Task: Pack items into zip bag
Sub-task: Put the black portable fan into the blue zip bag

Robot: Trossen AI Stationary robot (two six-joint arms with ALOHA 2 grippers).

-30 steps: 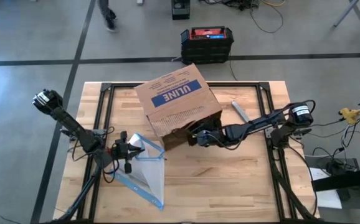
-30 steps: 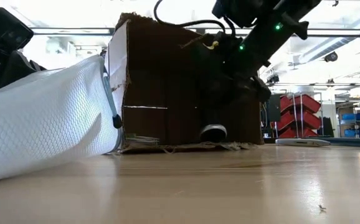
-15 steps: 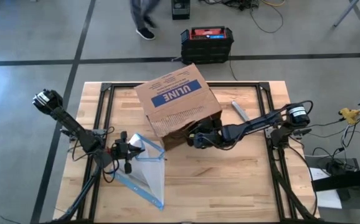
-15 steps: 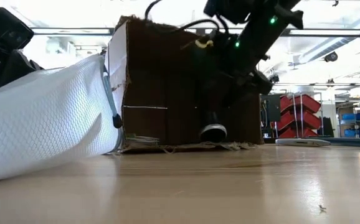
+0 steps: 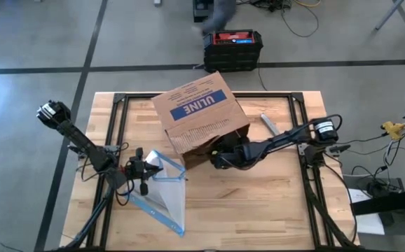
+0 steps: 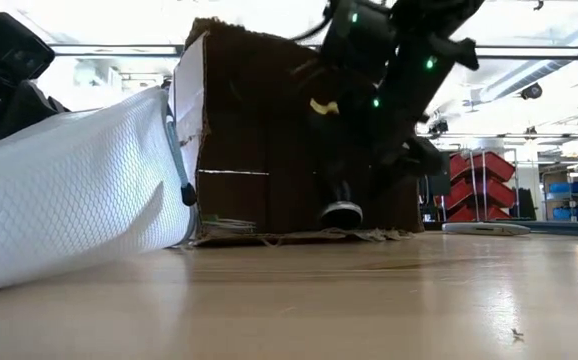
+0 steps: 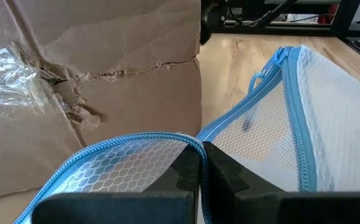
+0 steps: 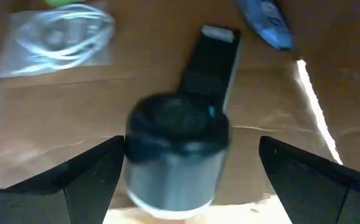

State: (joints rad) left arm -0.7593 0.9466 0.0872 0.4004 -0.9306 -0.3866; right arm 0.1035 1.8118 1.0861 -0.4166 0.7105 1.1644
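One cardboard box (image 5: 200, 112) — beside zip bag (image 5: 166, 189)

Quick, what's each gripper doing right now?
Left gripper: shut on the zip bag.
Right gripper: open around a dark round item inside the box.

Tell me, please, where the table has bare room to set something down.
The front strip of the table, between the zip bag and the right edge, is bare. It is crowded around the ULINE box, where the right gripper reaches into its opening.
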